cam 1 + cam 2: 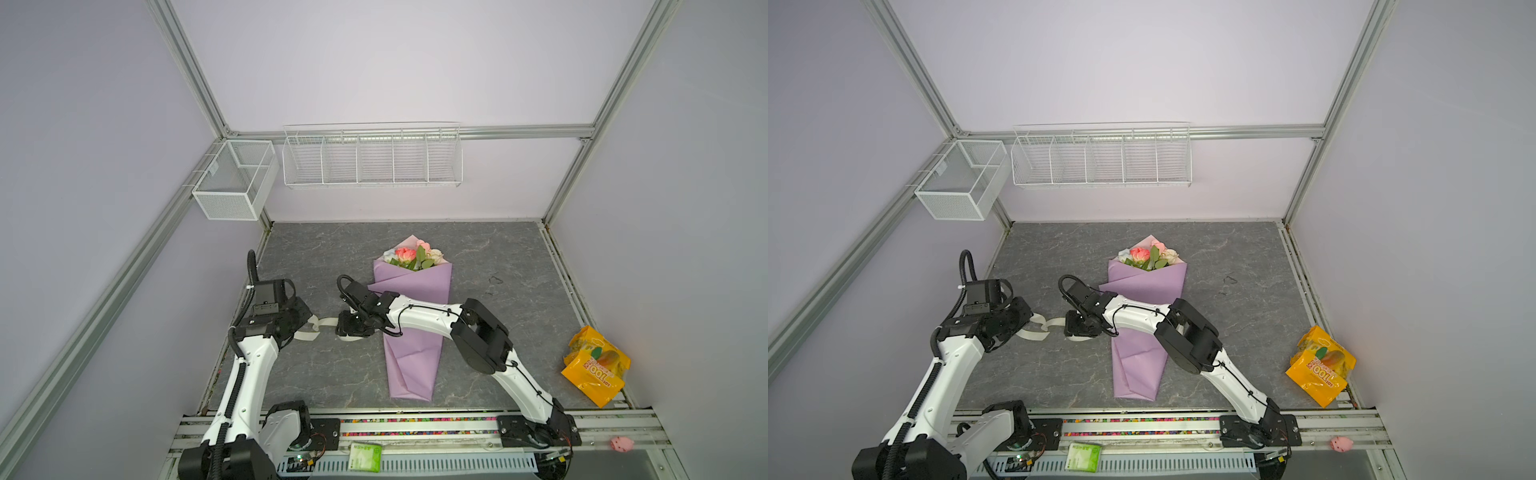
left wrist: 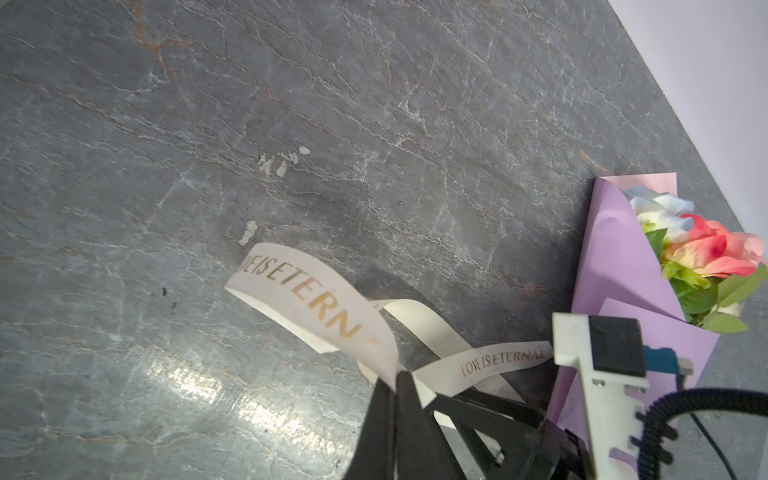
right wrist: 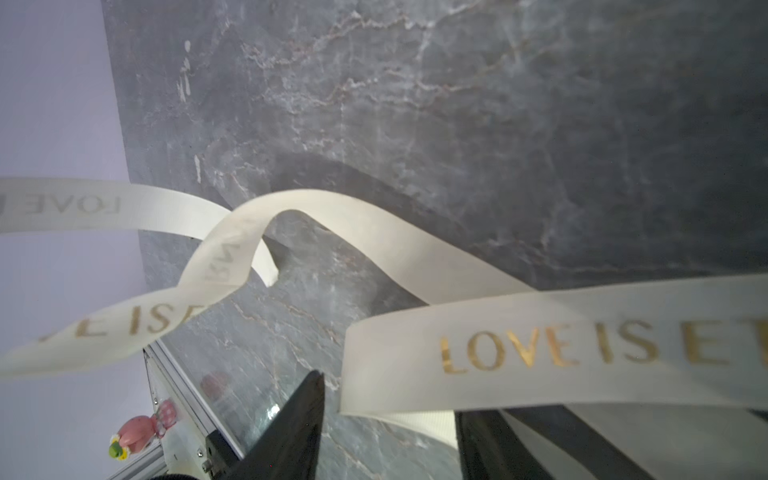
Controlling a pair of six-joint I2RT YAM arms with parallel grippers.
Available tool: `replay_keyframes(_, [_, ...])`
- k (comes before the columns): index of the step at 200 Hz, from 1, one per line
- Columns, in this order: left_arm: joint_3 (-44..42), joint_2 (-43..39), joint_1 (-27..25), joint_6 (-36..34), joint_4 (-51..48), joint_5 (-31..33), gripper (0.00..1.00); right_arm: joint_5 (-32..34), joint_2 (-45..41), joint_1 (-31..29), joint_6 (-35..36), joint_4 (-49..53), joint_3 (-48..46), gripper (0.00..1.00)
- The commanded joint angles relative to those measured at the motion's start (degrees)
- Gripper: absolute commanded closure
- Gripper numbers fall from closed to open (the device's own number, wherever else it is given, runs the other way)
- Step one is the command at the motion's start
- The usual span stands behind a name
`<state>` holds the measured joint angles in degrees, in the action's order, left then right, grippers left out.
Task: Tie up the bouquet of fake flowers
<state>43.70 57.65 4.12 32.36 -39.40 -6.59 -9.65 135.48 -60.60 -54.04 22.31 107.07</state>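
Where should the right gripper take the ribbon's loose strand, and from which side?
Probably the ribbon just behind its cut end, coming from above: that flat lettered strand hangs clear of the table at the open right gripper, and the left gripper anchors it.

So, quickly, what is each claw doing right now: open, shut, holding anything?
Left gripper: shut, pinching the ribbon.
Right gripper: open, ribbon passing loosely between its jaws.

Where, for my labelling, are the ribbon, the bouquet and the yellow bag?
ribbon (image 2: pixel 307 299): left wrist view, on its lettered loop.
bouquet of fake flowers (image 1: pixel 404 253): in a top view, on the pink rose.
yellow bag (image 1: pixel 591 372): in a top view, on its printed front.
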Motion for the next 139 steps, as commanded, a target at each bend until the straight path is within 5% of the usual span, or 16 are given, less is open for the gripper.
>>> replay_keyframes(1, [-0.87,-0.44,0.27,0.58,0.40,-0.88,1.00,3.30,1.12,-0.52,-1.39,2.92,1.88,0.53])
replay_keyframes(54, [-1.20,-1.11,0.27,0.51,0.46,-1.13,1.00,6.42,1.29,-0.84,2.10,7.17,5.88,0.85])
replay_keyframes(85, [-1.34,-0.75,0.24,0.23,0.81,-1.65,1.00,9.26,-1.50,-1.05,6.78,9.24,6.55,0.93])
replay_keyframes(139, [-2.47,-3.39,0.21,-0.72,1.14,-6.61,1.00,11.14,-2.50,0.53,17.87,13.96,13.54,0.93])
